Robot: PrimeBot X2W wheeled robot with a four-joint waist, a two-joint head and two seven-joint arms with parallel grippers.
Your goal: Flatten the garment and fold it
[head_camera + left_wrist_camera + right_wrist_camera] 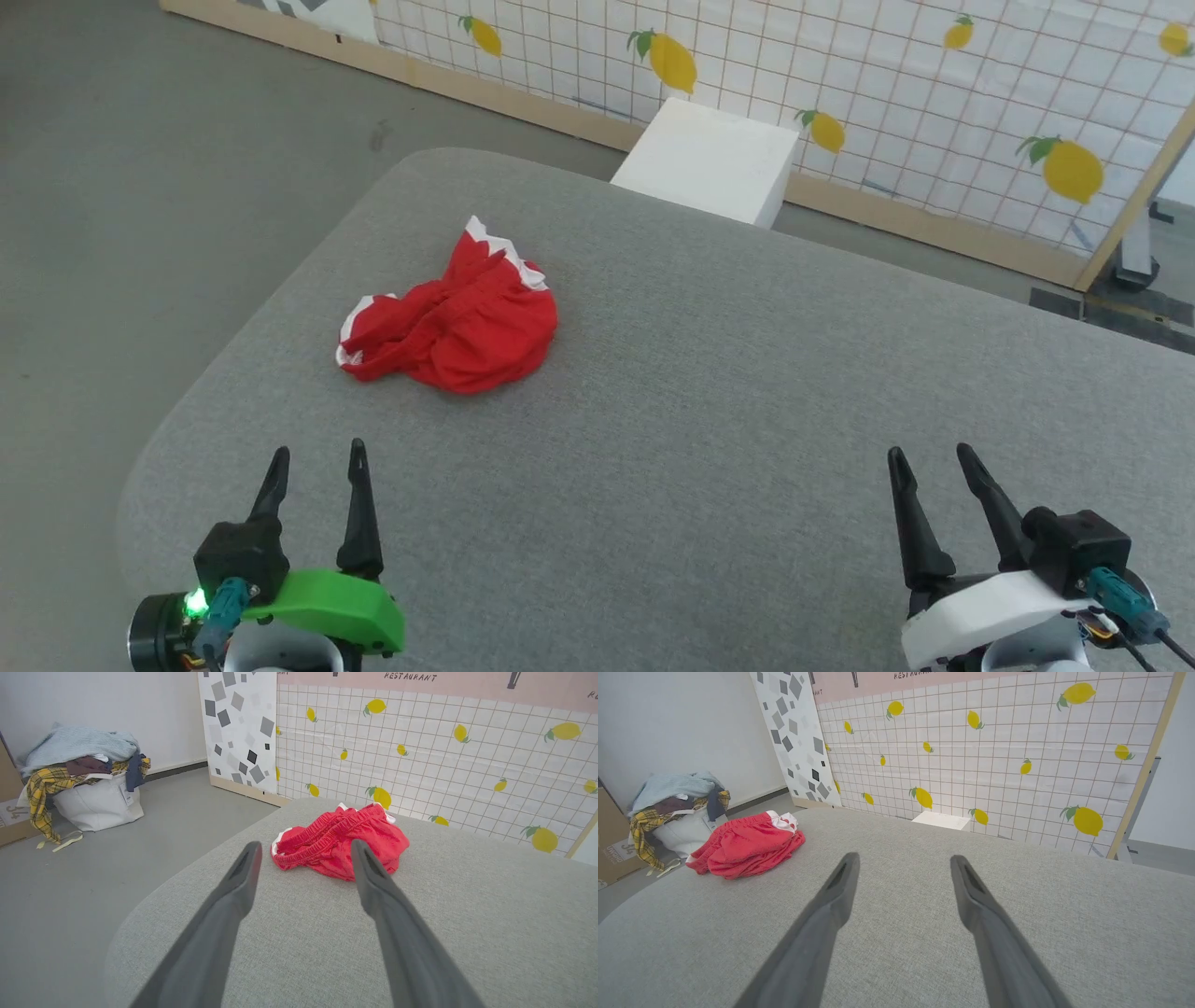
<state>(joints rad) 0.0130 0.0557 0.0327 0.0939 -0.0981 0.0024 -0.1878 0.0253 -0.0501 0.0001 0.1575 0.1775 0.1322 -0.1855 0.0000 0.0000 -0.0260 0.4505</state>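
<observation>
Two empty grippers, one crumpled garment [457, 327] on the bench [700, 448].
My left gripper [317, 448] and right gripper [931, 451] hover with fingers apart; the garment lies bunched left of centre. I judge it light, soft and floppy, best taken at the gathered waistband [327, 828]. A white box [709, 159] stands beyond the bench, a laundry bag [98, 805] on the floor [70, 905]; neither stands in my way.

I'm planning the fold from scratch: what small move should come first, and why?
Probably reach the left claw forward to the red shorts. They lie crumpled on the grey table just ahead of it, untouched; both claws are open and empty, and the right claw sits farther off.
</observation>
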